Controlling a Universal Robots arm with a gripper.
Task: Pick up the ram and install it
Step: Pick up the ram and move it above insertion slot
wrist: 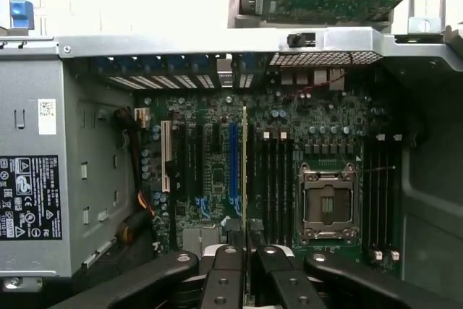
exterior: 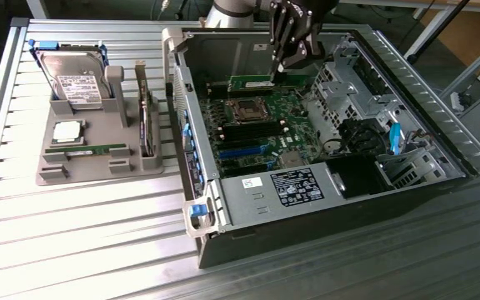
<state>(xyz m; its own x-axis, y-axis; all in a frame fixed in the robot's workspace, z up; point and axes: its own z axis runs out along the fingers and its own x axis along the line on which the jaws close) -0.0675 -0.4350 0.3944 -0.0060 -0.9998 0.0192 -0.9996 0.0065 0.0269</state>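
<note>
My gripper (exterior: 287,67) is shut on the ram (exterior: 252,82), a thin green stick, and holds it above the far part of the motherboard (exterior: 261,134) inside the open computer case (exterior: 324,187). In the wrist view the ram (wrist: 244,171) shows edge-on as a thin line between my fingers (wrist: 223,273), hanging over the board near the black memory slots (wrist: 278,179) beside the CPU socket (wrist: 329,204). The stick is apart from the board. A second ram stick (exterior: 85,150) lies on the grey holder (exterior: 98,172) at the exterior view's left.
The grey holder also carries a hard drive (exterior: 75,75), a silver CPU chip (exterior: 67,131) and an upright expansion card (exterior: 144,119). Inside the case are the power supply (exterior: 294,187), drive cages (exterior: 340,81) and cables (exterior: 394,140). The case walls rise around the board.
</note>
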